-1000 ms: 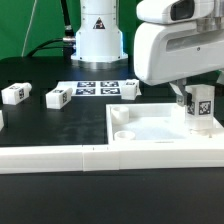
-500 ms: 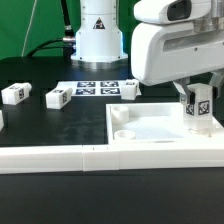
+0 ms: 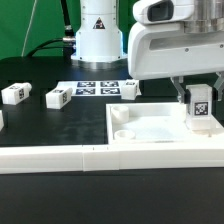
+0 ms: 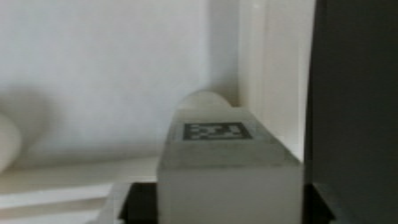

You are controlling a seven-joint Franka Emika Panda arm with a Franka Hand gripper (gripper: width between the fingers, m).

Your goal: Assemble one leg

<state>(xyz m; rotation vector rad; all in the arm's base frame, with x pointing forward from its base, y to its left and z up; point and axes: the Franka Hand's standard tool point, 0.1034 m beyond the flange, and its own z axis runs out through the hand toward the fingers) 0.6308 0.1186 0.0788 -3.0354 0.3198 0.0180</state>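
My gripper (image 3: 199, 97) is shut on a leg (image 3: 200, 108), a small white post with a black-and-white tag, held upright over the right corner of the large flat white panel (image 3: 160, 128). The leg's lower end is at or just above the panel surface; I cannot tell if it touches. In the wrist view the leg (image 4: 222, 160) fills the space between the dark fingers (image 4: 143, 203), with the panel (image 4: 107, 70) behind it. Three more legs (image 3: 58, 97) (image 3: 13, 93) lie on the black table at the exterior view's left.
The marker board (image 3: 105, 89) lies flat behind the panel, in front of the robot base (image 3: 98, 35). A white rail (image 3: 60, 158) runs along the table's front edge. Round sockets (image 3: 122, 115) sit at the panel's left side.
The gripper and the held leg have stayed in the same place, though the gripper has turned. The other legs have not moved.
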